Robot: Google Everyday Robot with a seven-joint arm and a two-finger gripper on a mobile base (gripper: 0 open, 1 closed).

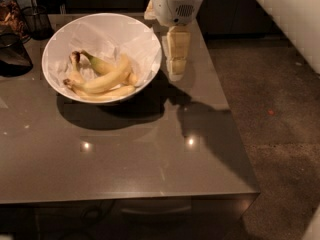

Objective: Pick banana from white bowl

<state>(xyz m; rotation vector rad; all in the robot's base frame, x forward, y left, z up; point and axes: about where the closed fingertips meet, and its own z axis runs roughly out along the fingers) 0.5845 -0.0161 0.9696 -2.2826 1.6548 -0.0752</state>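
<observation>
step: approach | gripper [177, 66] just right of white bowl [50, 49], aperture can't tell | next: move left over banana [107, 79], descend, grasp

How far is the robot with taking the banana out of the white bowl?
Done: nothing yet. The banana lies in the white bowl beside two other bananas, untouched. In hand: the approach; the claw hangs just outside the bowl's right rim, above the table. Left: move over the bowl, descend, grasp the banana and lift it out.
</observation>
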